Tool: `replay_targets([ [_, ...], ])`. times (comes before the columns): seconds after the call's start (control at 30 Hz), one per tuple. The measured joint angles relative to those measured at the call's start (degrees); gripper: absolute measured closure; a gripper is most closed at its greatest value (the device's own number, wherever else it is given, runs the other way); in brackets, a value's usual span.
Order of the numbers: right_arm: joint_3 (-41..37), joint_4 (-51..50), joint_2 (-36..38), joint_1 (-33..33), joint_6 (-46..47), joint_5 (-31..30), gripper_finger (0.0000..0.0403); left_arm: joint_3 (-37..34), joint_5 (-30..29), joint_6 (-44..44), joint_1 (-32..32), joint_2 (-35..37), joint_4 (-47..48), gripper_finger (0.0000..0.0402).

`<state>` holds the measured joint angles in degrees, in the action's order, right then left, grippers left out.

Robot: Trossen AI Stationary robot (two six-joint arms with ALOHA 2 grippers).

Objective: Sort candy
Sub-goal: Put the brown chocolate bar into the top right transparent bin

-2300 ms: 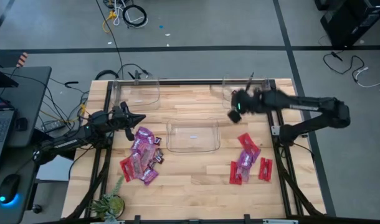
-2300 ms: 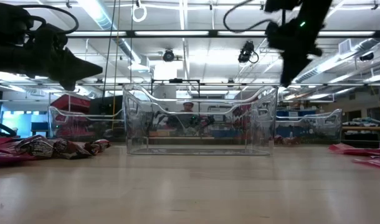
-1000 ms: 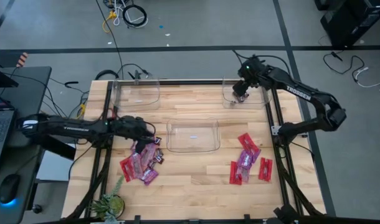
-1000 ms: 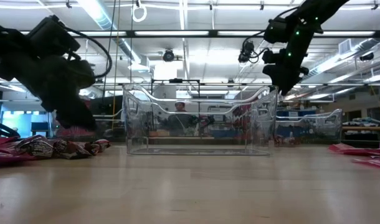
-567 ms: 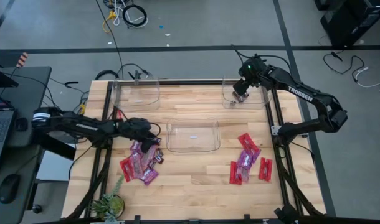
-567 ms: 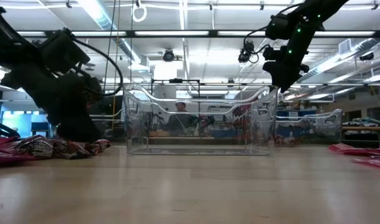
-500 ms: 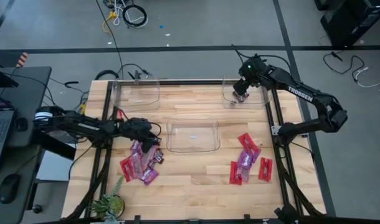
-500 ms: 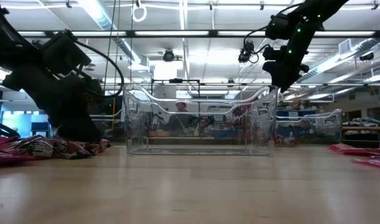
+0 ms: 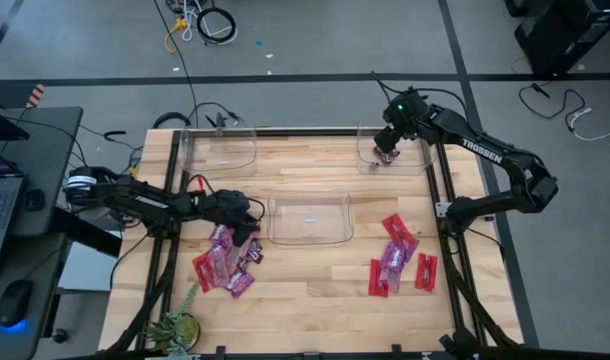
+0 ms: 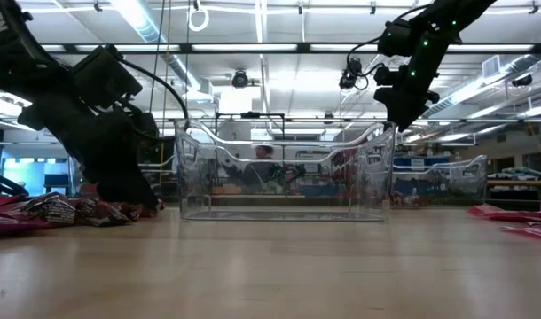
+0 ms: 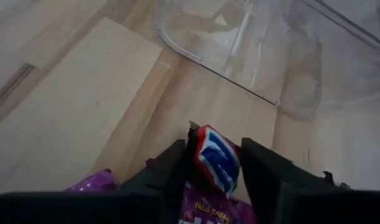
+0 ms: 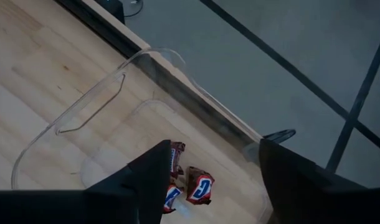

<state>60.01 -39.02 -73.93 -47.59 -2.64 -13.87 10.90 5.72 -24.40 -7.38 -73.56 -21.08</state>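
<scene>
Left end effector is down at the left candy pile, closed on a red-and-blue packet just beside the middle bin. More candy lies bench-right. Right end effector hangs wide open over the far right bin, which holds three packets.

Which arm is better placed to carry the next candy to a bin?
The left. The left gripper is shut on a red, white and blue candy at the left pile. The right gripper hangs open and empty above the far right bin, which holds similar candies.
</scene>
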Motion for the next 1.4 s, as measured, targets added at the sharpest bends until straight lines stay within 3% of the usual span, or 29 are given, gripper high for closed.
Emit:
replay_targets([
  [0.13,0.0,0.0,0.0,0.0,-0.4,0.0,0.0182,0.0,0.6,0.0,0.0,0.0,-0.1,0.0329],
  [0.23,0.0,0.1,0.0,0.0,-0.6,0.0,0.0183,0.0,0.6,0.0,0.0,1.3,0.5,0.0349],
  [0.6,0.0,0.9,3.0,0.1,-1.7,0.0,0.0172,0.7,2.1,0.2,-0.1,13.7,6.0,0.0354],
  [0.73,0.0,1.9,5.2,1.4,-1.5,0.6,0.0168,5.2,-0.5,3.2,-0.1,17.4,9.6,0.0354],
  [0.93,0.0,7.7,7.4,6.9,-0.4,8.8,0.0161,15.3,-4.8,11.8,-0.5,18.3,10.4,0.0354],
  [1.07,0.0,13.3,6.5,13.1,-1.2,9.5,0.0160,22.5,-4.4,17.1,-3.6,14.8,10.4,0.0355],
  [1.2,0.0,17.2,6.2,18.1,-3.5,8.4,0.0160,30.2,1.4,20.9,-8.5,8.0,10.1,0.0355],
  [1.4,0.0,8.4,6.3,17.4,-2.9,-3.9,0.0161,43.8,11.5,24.0,-15.4,-7.6,9.9,0.0355],
])
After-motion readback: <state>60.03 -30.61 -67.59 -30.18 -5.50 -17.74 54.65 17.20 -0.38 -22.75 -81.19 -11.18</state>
